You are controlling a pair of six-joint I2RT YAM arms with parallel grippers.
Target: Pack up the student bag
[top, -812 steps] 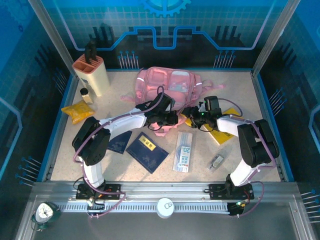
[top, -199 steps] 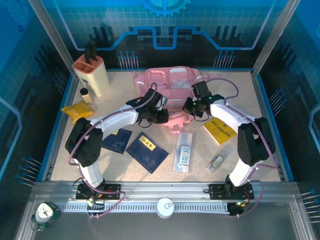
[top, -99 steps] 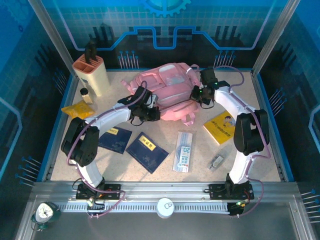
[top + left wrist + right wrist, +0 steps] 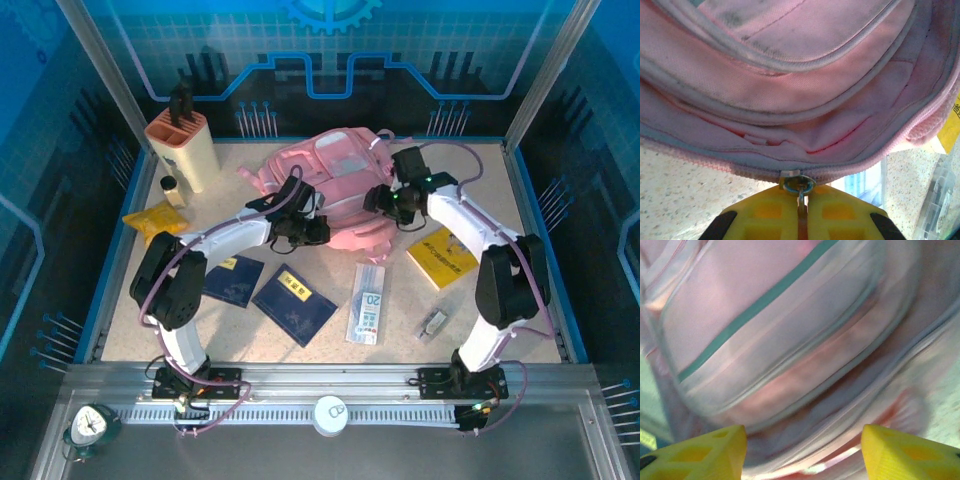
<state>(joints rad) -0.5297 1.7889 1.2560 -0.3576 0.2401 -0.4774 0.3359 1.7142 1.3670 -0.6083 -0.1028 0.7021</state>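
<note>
1. We see the speckled beige counter [image 4: 400, 300] carrying the large pink fabric backpack [image 4: 335, 165] at the middle of its far edge.
2. Our right gripper [image 4: 802, 440] stands wide open against the backpack, holding nothing.
3. Our left gripper [image 4: 800, 200] is clamped on the small metal zip pull [image 4: 799, 184] at the backpack's near seam.

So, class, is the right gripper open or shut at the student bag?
Open: the right gripper has its yellow fingers wide apart, the student bag showing between them.

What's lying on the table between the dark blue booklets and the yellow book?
In the top view, a long clear packet marked 20 lies flat between the dark blue booklets and the yellow book.
</note>
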